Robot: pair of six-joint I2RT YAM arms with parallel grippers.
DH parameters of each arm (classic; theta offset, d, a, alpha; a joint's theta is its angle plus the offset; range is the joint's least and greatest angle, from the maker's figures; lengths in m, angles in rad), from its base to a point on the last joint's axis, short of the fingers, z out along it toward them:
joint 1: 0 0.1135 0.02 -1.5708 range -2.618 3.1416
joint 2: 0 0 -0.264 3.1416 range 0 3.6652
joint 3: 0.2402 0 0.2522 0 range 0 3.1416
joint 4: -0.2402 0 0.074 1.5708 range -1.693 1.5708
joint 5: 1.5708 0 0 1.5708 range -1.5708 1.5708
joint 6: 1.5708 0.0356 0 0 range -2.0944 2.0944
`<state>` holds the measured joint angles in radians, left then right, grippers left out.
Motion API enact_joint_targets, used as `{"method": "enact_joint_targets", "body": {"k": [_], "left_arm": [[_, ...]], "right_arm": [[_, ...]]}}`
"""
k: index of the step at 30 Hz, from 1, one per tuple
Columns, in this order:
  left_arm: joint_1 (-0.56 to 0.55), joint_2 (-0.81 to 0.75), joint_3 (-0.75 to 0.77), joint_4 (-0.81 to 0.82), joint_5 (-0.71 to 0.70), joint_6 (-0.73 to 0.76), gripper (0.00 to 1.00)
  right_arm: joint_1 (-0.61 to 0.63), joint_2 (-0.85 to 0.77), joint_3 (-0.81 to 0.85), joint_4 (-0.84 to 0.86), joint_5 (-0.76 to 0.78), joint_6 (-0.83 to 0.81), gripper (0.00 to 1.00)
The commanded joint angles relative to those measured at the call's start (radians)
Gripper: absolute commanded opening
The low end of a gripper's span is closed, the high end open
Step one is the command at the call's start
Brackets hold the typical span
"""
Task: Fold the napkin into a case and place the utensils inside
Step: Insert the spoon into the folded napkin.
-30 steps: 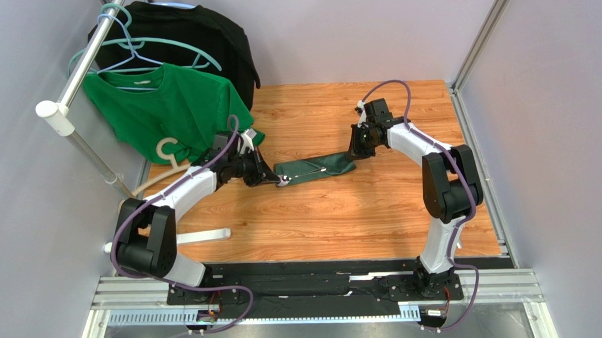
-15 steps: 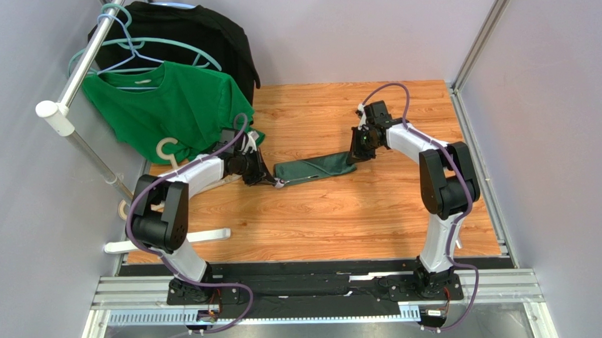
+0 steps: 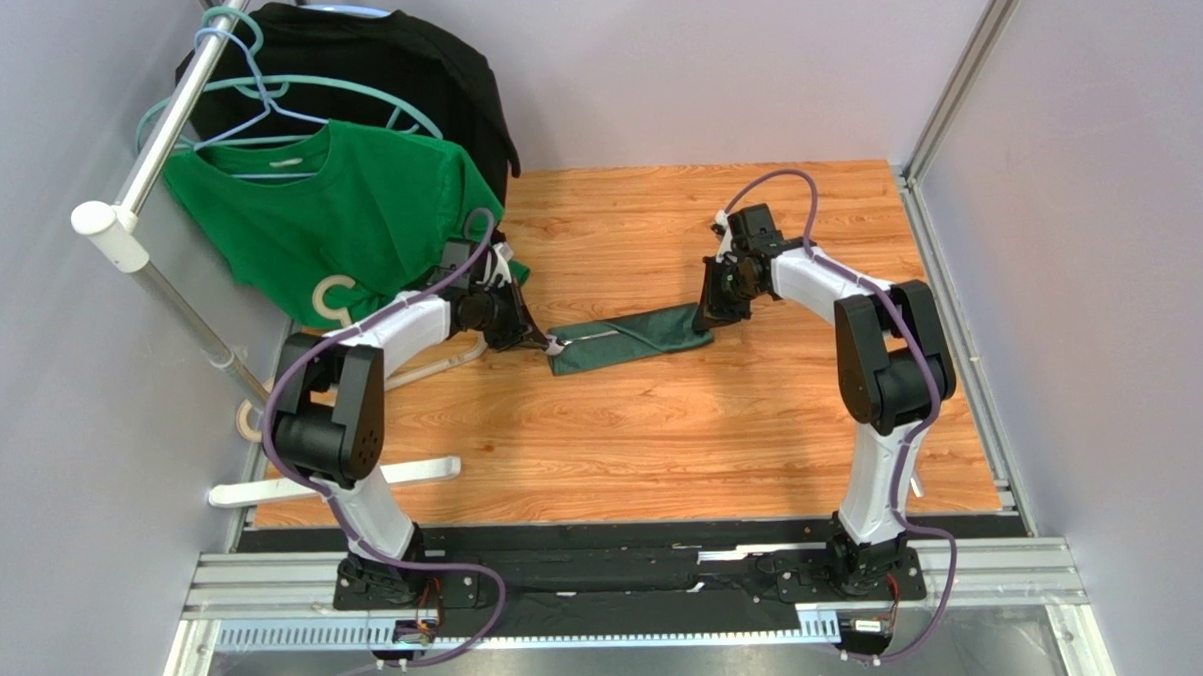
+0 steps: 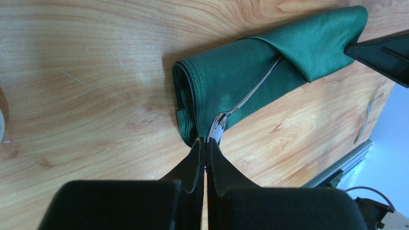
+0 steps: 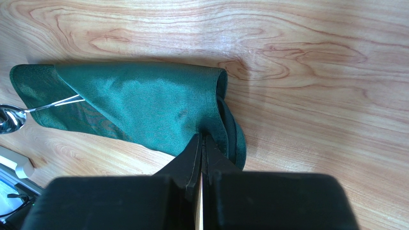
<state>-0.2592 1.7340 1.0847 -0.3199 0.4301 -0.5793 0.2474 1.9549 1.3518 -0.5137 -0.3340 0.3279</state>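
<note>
Green case [image 3: 630,339] has bare tabletop [image 3: 671,426] along both long edges.

The left arm [image 3: 397,327] leans forward, elbow swinging away from its base, and the left claw [image 3: 545,342] edges slightly away across the worktop [image 3: 641,442] at the case's [image 3: 638,337] end.

Grey walls [image 3: 703,65], wood tabletop [image 3: 641,442], clothes rail [image 3: 151,159].
</note>
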Motion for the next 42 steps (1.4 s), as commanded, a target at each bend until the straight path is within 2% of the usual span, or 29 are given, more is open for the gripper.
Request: {"method": "enact_joint_targets", "body": {"k": [1,6,12,29,34,37,39,40,41,42], "left_arm": [[0.009,0.027,0.038,0.019,0.007,0.009,0.00],[0.009,0.061,0.026,0.113,0.090,-0.034,0.00],[0.008,0.085,0.041,0.157,0.117,-0.051,0.00],[-0.075,0.231,0.201,0.131,0.142,-0.067,0.00],[-0.098,0.282,0.267,0.101,0.142,-0.067,0.00],[-0.097,0.300,0.307,0.029,0.104,-0.053,0.00],[-0.097,0.273,0.299,-0.014,0.062,-0.039,0.11],[-0.097,0.256,0.290,-0.031,0.009,-0.028,0.23],[-0.097,0.219,0.284,-0.039,-0.014,-0.024,0.28],[-0.097,0.202,0.278,-0.053,-0.034,-0.014,0.32]], "right_arm": [[-0.002,0.007,0.027,0.032,-0.011,-0.007,0.00],[-0.003,0.022,0.032,0.035,-0.016,-0.007,0.00],[-0.005,0.030,0.035,0.034,-0.011,-0.009,0.00],[-0.003,0.064,0.056,0.018,-0.011,-0.013,0.00],[-0.003,0.064,0.061,0.014,-0.016,-0.015,0.00],[-0.002,0.058,0.066,0.006,-0.017,-0.010,0.00],[0.000,0.039,0.078,-0.021,-0.002,-0.010,0.07],[0.003,0.024,0.082,-0.034,0.015,-0.010,0.12],[0.004,-0.016,0.098,-0.052,0.062,-0.010,0.24],[0.009,-0.039,0.107,-0.093,0.084,-0.009,0.31]]}}
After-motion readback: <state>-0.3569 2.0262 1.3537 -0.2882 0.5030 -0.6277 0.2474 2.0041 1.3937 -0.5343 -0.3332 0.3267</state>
